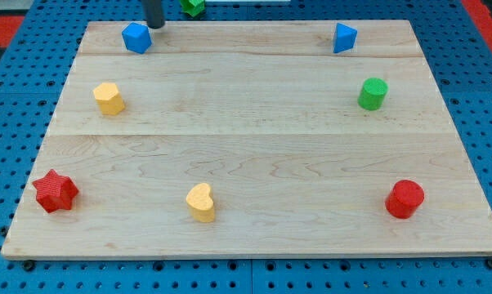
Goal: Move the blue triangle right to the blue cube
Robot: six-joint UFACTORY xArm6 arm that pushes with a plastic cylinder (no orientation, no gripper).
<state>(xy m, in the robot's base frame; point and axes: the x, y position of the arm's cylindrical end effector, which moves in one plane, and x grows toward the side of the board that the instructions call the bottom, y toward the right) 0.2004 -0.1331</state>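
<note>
No writing, brand or label readable anywhere in the view. No containers; everything lies loose on a pale wooden board (pixel 254 155), which sits on a blue pegboard surface (pixel 9 122).

Blue triangle (pixel 344 37): near the board's top edge, toward the view's right. Small wedge-like block, bright blue, faceted, lighter on its lit face. Nothing touches it.

Blue cube (pixel 136 37): near the board's top edge, toward the view's left, well apart from the triangle. Blocky, angled so that several faces show.

My tip (pixel 154 25): dark rod coming down from the view's top edge, its end just beside the blue cube, at the cube's upper right. Contact or a small gap: cannot tell. Far from the blue triangle. The rod has no fingers, so it neither clenches nor grasps anything.

Other blocks:
- Green block (pixel 193 6) at the view's top edge, cut off, shape unclear.
- Green cylinder (pixel 373 94) below the blue triangle.
- Yellow block (pixel 109 98) on the left, roughly hexagonal.
- Yellow heart (pixel 201 202) near the bottom, left of centre.
- Red star (pixel 55 192) at bottom left.
- Red cylinder (pixel 404 199) at bottom right.
</note>
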